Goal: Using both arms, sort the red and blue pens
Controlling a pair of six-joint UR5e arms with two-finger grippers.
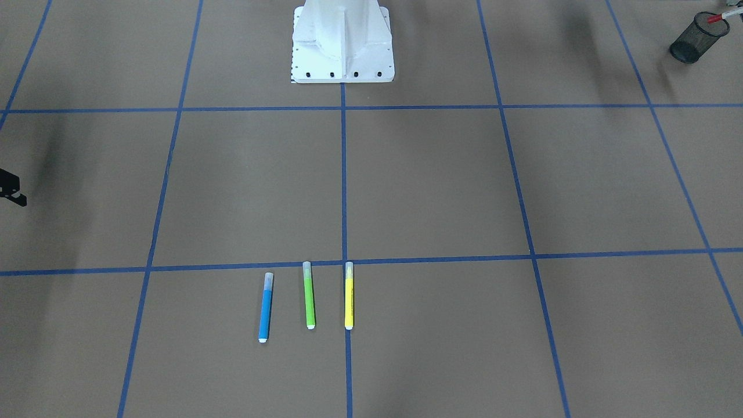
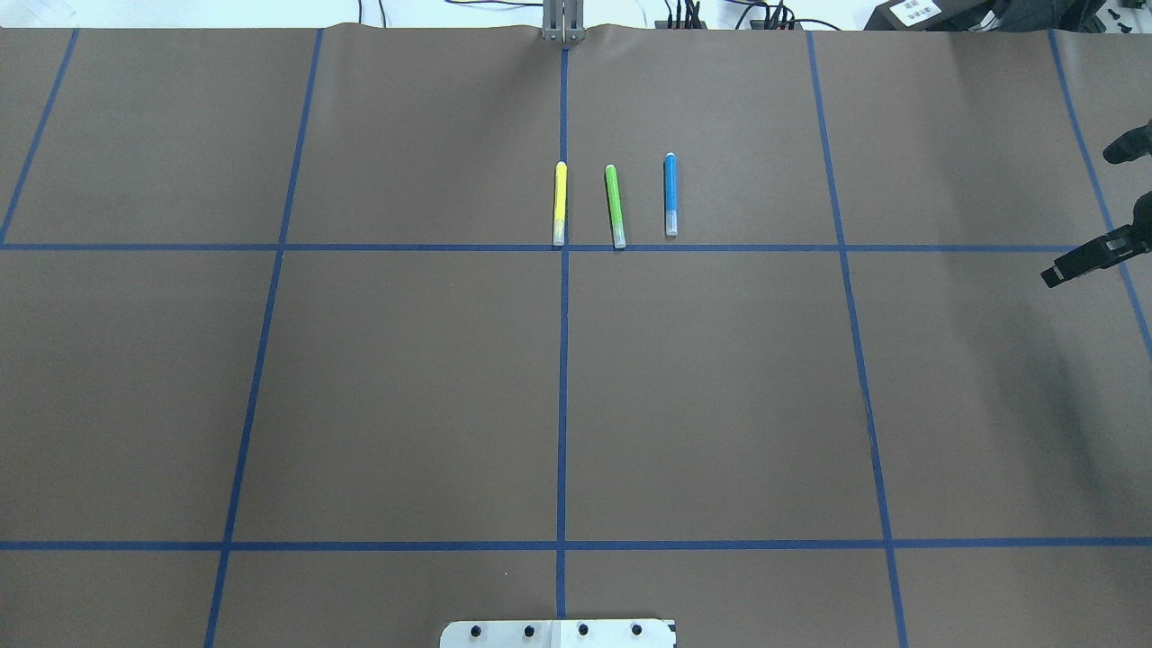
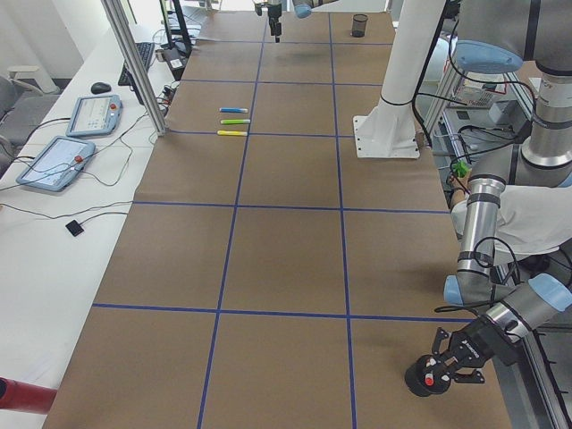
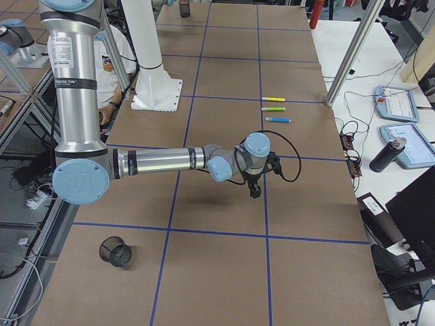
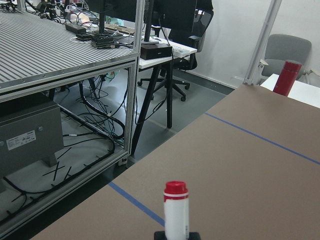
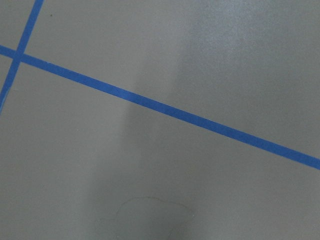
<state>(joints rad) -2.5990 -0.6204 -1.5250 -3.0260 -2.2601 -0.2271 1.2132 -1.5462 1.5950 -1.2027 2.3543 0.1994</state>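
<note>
Left wrist-mounted view shows the red pen point(image 5: 176, 212), white barrel with a red cap, sticking straight out from the left gripper point(image 3: 451, 357), whose jaws pinch its barrel. Its capped end hangs at the mouth of a black mesh cup point(image 1: 693, 40) just below those jaws. The blue pen point(image 1: 265, 307), with a blue barrel and clear cap, lies flat on the table point(image 1: 435, 186), well apart from both grippers. 1 green pen point(image 1: 309, 295) and 1 yellow pen point(image 1: 349, 296) lie beside it. The right gripper point(image 4: 255, 189) hangs above the table; its jaws stand wide open. A 2nd mesh cup point(image 4: 115, 252) stands well apart from those jaws.
</note>
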